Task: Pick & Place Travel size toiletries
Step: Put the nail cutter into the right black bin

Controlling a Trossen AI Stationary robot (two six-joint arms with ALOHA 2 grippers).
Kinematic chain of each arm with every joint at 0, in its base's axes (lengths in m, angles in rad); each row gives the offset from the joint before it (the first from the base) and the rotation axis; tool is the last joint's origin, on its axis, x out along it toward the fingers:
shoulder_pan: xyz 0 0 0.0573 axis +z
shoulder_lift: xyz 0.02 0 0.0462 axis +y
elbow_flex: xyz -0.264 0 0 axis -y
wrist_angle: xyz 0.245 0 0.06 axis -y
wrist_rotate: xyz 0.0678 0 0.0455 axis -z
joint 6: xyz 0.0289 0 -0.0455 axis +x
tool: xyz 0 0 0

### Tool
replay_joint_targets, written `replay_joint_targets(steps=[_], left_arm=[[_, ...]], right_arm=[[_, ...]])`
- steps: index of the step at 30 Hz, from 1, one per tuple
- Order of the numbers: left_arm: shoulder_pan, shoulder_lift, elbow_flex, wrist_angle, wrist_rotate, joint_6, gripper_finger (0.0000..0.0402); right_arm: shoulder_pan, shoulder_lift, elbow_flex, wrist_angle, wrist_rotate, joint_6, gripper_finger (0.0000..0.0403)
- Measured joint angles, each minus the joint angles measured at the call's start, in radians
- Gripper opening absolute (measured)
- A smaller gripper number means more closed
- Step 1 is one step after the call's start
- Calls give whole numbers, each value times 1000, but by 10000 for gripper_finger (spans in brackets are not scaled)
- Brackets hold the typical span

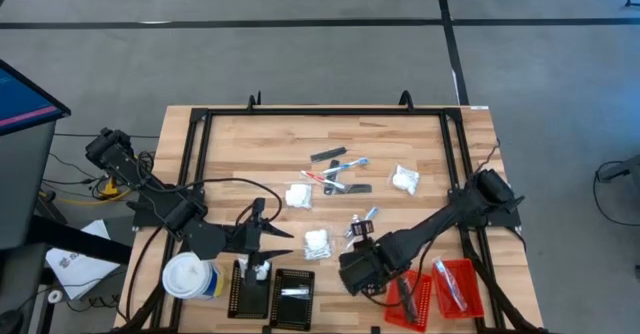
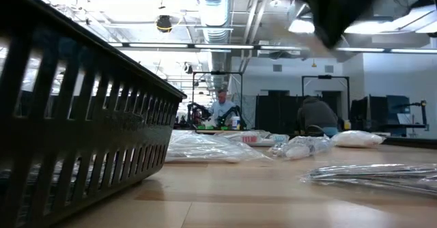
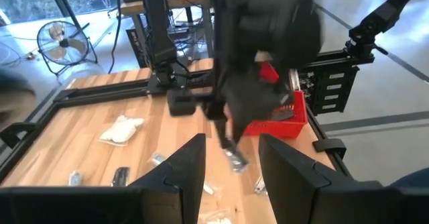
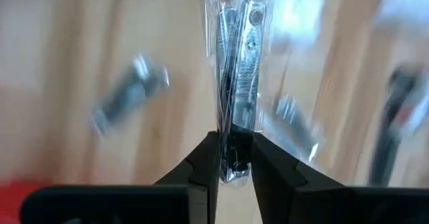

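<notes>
Right claw (image 4: 232, 158) clenched on a clear-wrapped silvery sachet (image 4: 236, 70) above the bench (image 1: 240, 154), left claw (image 3: 231, 163) released over the black tray (image 1: 250, 289)

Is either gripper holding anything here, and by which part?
The right gripper pinches a clear-wrapped silvery sachet by one end of its wrapper. The left gripper holds nothing, fingers apart.

A silvery sachet (image 4: 236, 96) in clear wrap is hanging pinched between dark fingertips, lifted off the wood. The remaining toiletries (image 1: 335, 179) are lying loose around table centre: white puffy packets (image 1: 404, 180) spread about, thin sticks (image 1: 338, 166) toward twelve.
</notes>
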Motion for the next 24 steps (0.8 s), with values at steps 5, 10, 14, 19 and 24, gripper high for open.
replay_joint_targets(steps=[5,10,14,19,24], left_arm=[[0,0,0,-2,0,11,131],[0,0,0,-3,0,11,131],[0,0,0,0,-12,31,131],[-4,0,0,52,-41,85,131],[-51,0,-61,231,20,286,131]], right_arm=[[38,0,176,55,176,-14,63],[77,-1,322,136,402,-99,62],[97,-2,363,263,545,-229,62],[102,-1,364,425,601,-373,62],[99,-1,364,492,602,-439,62]])
